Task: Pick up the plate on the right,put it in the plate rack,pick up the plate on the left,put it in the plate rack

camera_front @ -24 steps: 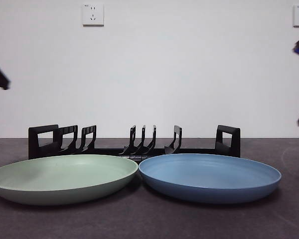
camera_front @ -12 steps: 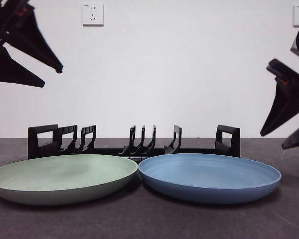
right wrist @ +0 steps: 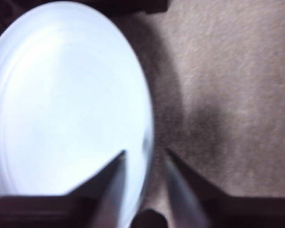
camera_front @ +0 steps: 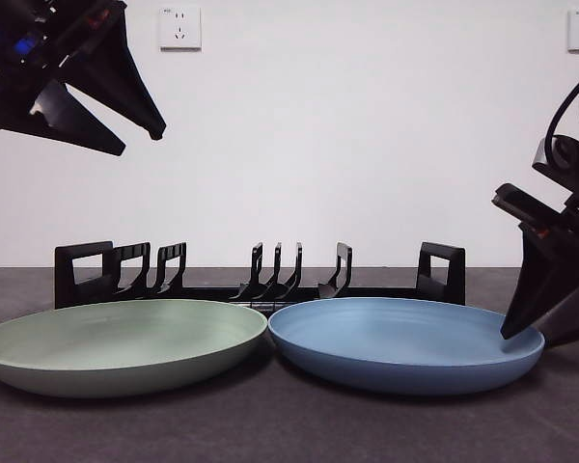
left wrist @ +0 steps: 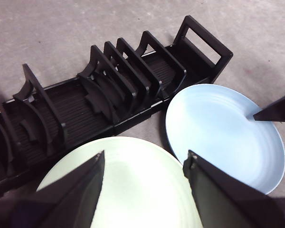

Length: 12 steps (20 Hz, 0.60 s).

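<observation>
Side by side at the table's front lie a blue plate (camera_front: pixel 405 338) on the right and a pale green plate (camera_front: pixel 121 342) on the left. Behind them stands the black plate rack (camera_front: pixel 261 280), holding no plates. My right gripper (camera_front: pixel 531 333) is down at the blue plate's right rim. In the right wrist view the blue plate (right wrist: pixel 61 95) has its rim between the open jaws of that gripper (right wrist: pixel 145 152). My left gripper (camera_front: pixel 143 142) hangs open high above the green plate (left wrist: pixel 133 190), nothing between its jaws (left wrist: pixel 145 156).
In the left wrist view the rack (left wrist: pixel 85 109) lies behind both plates, and the other arm's jaw tip (left wrist: pixel 275 111) reaches over the blue plate (left wrist: pixel 218 128). Dark bare table lies to the right of the blue plate (right wrist: pixel 228 95).
Both arms came into view from the side edges. The right gripper dropped to the blue plate's right rim. The left gripper moved in from the top left. Plates and rack stayed put.
</observation>
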{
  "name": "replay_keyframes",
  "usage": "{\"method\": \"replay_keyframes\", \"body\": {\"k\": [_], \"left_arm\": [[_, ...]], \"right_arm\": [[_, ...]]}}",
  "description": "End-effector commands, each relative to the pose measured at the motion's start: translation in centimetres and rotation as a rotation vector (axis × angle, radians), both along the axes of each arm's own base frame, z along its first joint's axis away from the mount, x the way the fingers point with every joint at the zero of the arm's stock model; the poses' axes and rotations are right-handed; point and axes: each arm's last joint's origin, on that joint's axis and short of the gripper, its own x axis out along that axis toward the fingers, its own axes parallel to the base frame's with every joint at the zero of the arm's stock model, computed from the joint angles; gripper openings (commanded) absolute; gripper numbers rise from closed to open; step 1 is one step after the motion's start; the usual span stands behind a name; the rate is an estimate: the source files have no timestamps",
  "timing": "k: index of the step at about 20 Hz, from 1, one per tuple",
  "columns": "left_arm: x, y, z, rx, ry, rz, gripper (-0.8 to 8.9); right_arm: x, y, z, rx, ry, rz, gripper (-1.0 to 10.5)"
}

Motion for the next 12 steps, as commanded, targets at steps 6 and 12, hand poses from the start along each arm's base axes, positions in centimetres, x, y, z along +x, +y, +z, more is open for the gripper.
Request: {"method": "replay_keyframes", "body": {"k": [6, 12], "left_arm": [[-0.5, -0.8, -0.3, 0.061, -0.018, -0.084, 2.88], [-3.1, -4.8, -0.3, 0.218, -0.194, -0.427, 2.88]], "right_arm": [[0.4, 0.0, 1.4, 0.014, -0.024, -0.027, -0.1], [0.3, 0.1, 5.0, 0.039, -0.070, -0.040, -0.1]]}}
